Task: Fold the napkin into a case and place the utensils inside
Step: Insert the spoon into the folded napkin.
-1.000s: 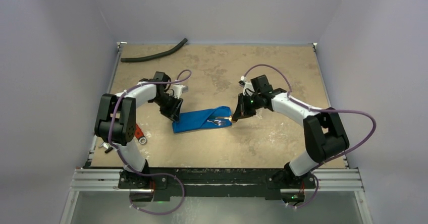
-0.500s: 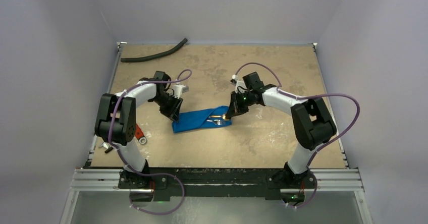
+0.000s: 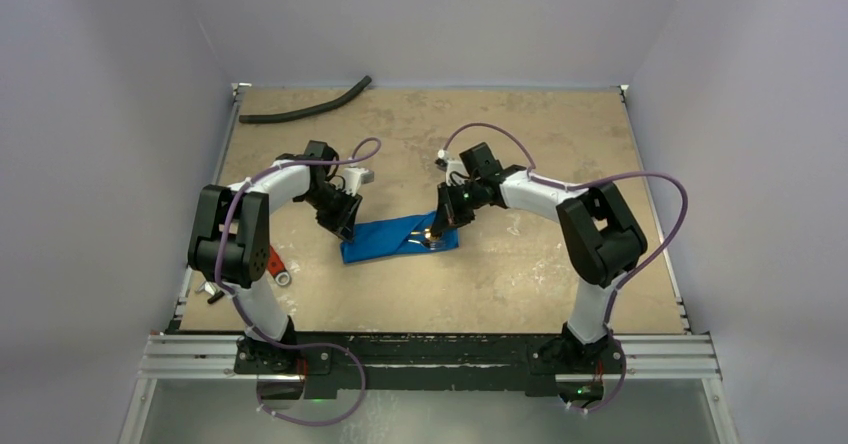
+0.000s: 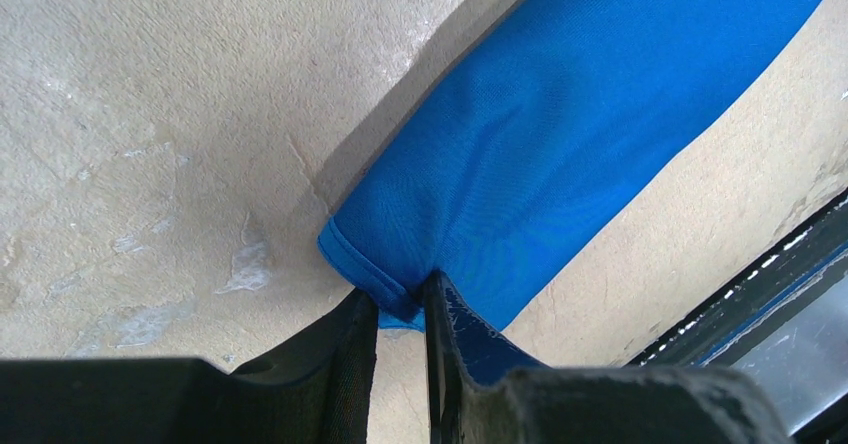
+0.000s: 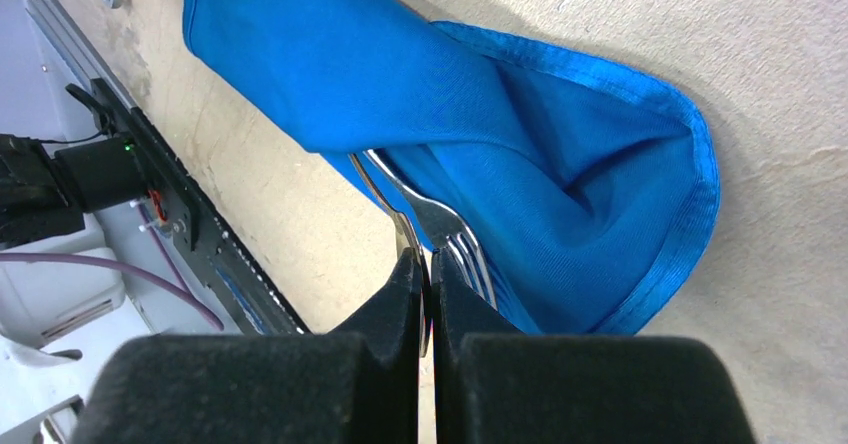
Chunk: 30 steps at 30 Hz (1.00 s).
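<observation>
The blue napkin (image 3: 385,237) lies mid-table, folded into a narrow oblong case (image 5: 560,154). My left gripper (image 3: 343,226) is at its left end, and its jaws pinch the hemmed corner of the napkin (image 4: 560,134). At the open right end, my right gripper (image 3: 437,229) is shut on the spoon (image 5: 385,199), a thin metal edge between its fingers. The spoon's handle runs under the top fold. The silver fork (image 5: 445,226) lies beside it, tines outside the case and handle hidden inside.
A long black hose (image 3: 305,109) lies at the far left of the table. A red-handled wrench (image 3: 277,266) and black pliers (image 3: 212,291) sit by the left arm's base. The metal rail (image 3: 430,349) runs along the near edge.
My right arm has moved left with the spoon, carrying it further into the case's open end. The left gripper has stayed on the napkin's left corner.
</observation>
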Tool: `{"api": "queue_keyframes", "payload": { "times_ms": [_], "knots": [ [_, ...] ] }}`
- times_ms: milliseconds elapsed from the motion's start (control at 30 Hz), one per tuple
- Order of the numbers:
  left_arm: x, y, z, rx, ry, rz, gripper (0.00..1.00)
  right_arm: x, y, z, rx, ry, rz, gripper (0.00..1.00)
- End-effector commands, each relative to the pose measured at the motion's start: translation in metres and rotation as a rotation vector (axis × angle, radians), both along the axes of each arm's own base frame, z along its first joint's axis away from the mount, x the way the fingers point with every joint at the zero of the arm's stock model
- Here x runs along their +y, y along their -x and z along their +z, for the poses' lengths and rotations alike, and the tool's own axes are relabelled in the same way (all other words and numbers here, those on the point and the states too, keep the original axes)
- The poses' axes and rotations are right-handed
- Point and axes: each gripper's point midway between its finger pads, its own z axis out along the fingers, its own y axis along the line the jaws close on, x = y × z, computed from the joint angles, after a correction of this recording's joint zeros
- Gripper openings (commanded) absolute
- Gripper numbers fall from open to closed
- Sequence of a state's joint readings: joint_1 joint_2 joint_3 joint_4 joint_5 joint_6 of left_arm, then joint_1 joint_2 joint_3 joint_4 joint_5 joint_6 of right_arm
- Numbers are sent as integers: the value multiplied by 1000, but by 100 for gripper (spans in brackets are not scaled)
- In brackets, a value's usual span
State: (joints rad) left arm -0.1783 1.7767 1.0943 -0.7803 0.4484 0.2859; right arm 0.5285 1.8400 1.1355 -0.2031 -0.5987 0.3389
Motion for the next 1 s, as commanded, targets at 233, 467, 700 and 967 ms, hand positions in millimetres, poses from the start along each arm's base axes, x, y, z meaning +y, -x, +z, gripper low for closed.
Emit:
{"api": "queue_keyframes", "payload": {
  "times_ms": [233,467,700,967],
  "knots": [
    [-5,-8,8,-32,22,-39,21,23,-15,-3,-38,-23,43,0],
    [-6,-9,8,-35,23,-43,20,30,-18,-6,-50,-23,36,1],
    [-4,-7,8,-33,15,-57,20,27,-30,0,-97,7,-18,52],
    [1,-10,10,-52,-8,-62,19,17,-31,36,-158,29,-54,68]
  ]
}}
